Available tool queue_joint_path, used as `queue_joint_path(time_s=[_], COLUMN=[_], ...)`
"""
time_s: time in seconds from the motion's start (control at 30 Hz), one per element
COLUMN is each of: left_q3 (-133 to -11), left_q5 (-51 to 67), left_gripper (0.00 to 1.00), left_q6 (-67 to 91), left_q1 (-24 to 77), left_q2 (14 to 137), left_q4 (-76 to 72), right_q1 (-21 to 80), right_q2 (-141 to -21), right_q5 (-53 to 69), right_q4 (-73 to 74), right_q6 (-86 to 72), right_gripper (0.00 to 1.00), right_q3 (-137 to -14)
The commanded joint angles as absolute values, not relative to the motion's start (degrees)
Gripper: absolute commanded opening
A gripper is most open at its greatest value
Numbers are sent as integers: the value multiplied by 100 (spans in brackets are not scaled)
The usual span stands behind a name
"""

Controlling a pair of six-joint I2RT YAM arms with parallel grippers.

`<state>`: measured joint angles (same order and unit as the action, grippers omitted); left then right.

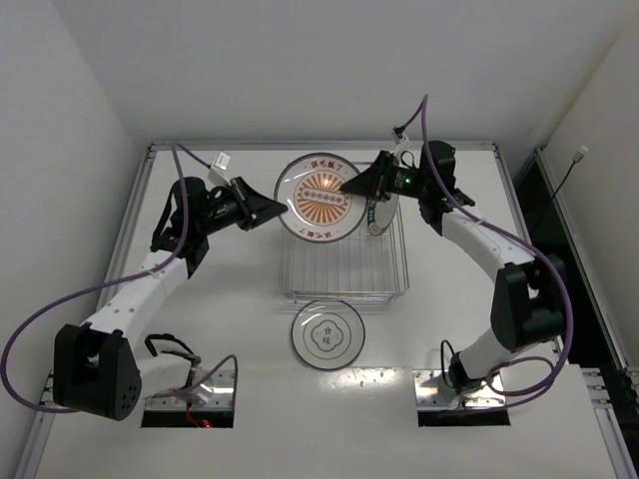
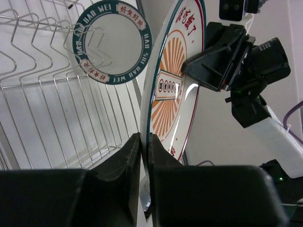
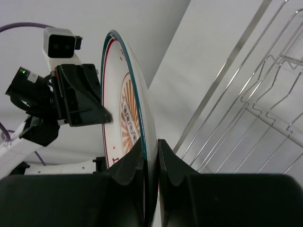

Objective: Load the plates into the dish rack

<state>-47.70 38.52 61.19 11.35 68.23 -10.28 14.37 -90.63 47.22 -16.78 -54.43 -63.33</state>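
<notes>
The orange sunburst plate [image 1: 318,200] is held tilted above the back end of the dish rack [image 1: 339,271]. My left gripper [image 1: 284,208] is shut on its left rim and my right gripper [image 1: 351,187] is shut on its right rim. In the left wrist view the left gripper [image 2: 145,142] clamps the sunburst plate's [image 2: 168,92] edge. In the right wrist view the right gripper [image 3: 151,147] pinches the plate [image 3: 127,111]. The teal-rimmed plate [image 1: 370,214] stands upright in the rack's right side, and it also shows in the left wrist view [image 2: 111,42]. The white emblem plate [image 1: 327,335] lies flat on the table in front of the rack.
The rack's upright wire dividers [image 2: 52,94] show in the left wrist view and again in the right wrist view [image 3: 265,99]. White walls close in the table at the back and left. Purple cables loop from both arms.
</notes>
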Motion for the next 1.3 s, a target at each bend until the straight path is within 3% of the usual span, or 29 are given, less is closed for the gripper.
queue_joint_path(time_s=[0.0, 0.03, 0.07, 0.17, 0.2, 0.23, 0.37, 0.6, 0.77, 1.27], left_q3=[-5167, -5420, -5571, -6413, -6660, -7062, -7427, -6619, -5742, -5854], left_q5=[3727, 3727, 3640, 3166, 2668, 2341, 410, -957, -1081, -844], left_gripper=[8, 16, 34, 59, 78, 81, 85, 87, 87, 91], left_q6=[6022, 5855, 5453, 4319, 4020, 3547, 2911, 2567, 2514, 2514], left_q1=[1248, 1248, 1248, 1187, 1187, 1187, 1187, 1134, 1134, 1134], left_q2=[6891, 7056, 7119, 7470, 7584, 7768, 7901, 7401, 6988, 7005], left_q4=[-1189, -926, -357, 1296, 1753, 2497, 3321, 2936, 2270, 2268], right_q1=[1336, 1258, 1257, 1125, 1073, 1072, 1169, 1353, 1652, 2312], right_q2=[-8852, -8798, -8737, -8605, -8535, -8534, -8577, -9482, -10001, -11100], right_q5=[4800, 4712, 4598, 3843, 3206, 2869, 684, -912, -1818, -3208], right_q4=[-1673, -1505, -1277, 338, 1248, 1657, 3188, 4814, 5202, 5845], right_q6=[-5416, -5344, -5257, -4450, -4012, -3834, -3034, -2479, -2303, -2303], right_gripper=[0, 0, 0, 0, 0, 0, 0, 0, 0, 0], right_q3=[-6459, -6460, -6573, -7135, -7328, -7713, -8761, -10263, -10993, -11848])
